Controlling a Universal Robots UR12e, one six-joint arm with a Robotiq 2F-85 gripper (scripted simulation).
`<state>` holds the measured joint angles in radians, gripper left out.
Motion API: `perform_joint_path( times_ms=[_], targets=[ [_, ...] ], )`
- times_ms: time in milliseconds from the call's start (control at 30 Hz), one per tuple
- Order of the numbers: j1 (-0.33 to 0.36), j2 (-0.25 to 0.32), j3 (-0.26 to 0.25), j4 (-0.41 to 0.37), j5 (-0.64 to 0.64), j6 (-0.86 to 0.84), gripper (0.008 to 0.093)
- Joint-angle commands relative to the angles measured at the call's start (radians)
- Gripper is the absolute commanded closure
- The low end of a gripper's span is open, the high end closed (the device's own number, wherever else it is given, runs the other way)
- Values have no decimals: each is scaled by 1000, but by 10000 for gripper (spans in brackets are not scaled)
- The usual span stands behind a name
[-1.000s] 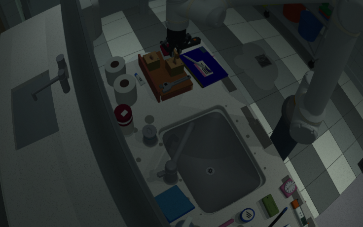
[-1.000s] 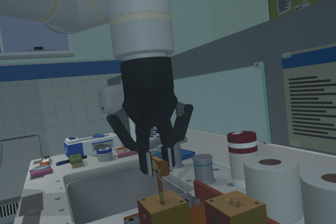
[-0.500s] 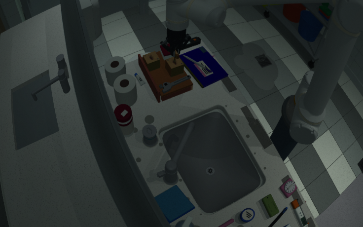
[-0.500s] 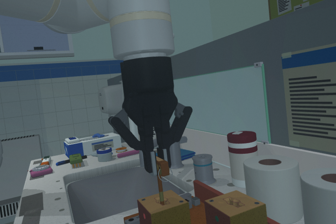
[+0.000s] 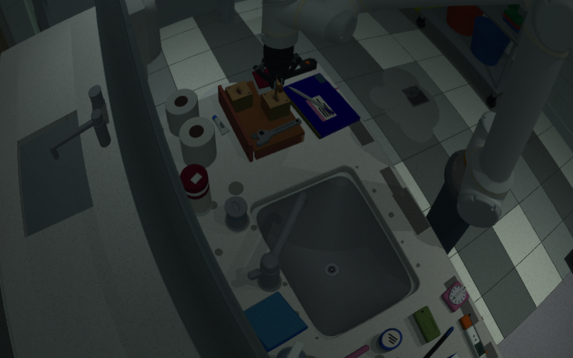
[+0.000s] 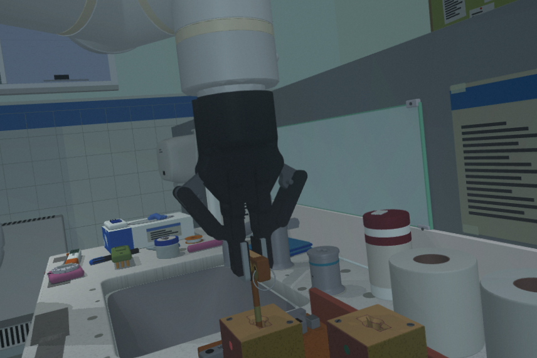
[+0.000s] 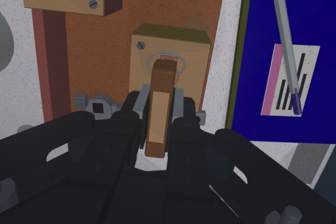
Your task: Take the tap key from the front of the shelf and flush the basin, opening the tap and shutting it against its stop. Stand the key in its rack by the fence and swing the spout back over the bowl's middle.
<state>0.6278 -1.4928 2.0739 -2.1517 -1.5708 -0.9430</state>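
Observation:
The tap key (image 6: pixel 259 278) (image 7: pixel 160 106) stands upright with its shaft in the slot of the front wooden block (image 6: pixel 260 334) (image 7: pixel 169 60) on the orange shelf tray (image 5: pixel 260 120), and my gripper (image 6: pixel 250 264) (image 7: pixel 158 115) (image 5: pixel 275 82), reaching straight down over that block, is closed on the key's brown handle. A thin wire ring hangs around the key under the handle. A second slotted block (image 6: pixel 375 330) (image 5: pixel 239 95) stands beside it, empty. The tap (image 5: pixel 271 267) sits at the basin's (image 5: pixel 337 254) wall side, its spout (image 5: pixel 291 222) angled toward the bowl's far corner.
Close beside the block, a raised red fence edges the tray, and a spanner (image 5: pixel 275 131) lies on it. A blue pad with a pen (image 7: pixel 286 43) lies on the other side. Two paper rolls (image 6: pixel 433 297), a red-banded canister (image 6: pixel 386 250) and a small grey pot (image 6: pixel 325 269) stand along the wall.

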Motion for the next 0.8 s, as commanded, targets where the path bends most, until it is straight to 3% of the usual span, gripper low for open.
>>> perform_joint_path(
  times_ms=[0, 767],
  targets=[
    [0, -1, -1, 0, 0, 0, 934],
    [0, -14, -14, 25, 0, 0, 934]
  ],
)
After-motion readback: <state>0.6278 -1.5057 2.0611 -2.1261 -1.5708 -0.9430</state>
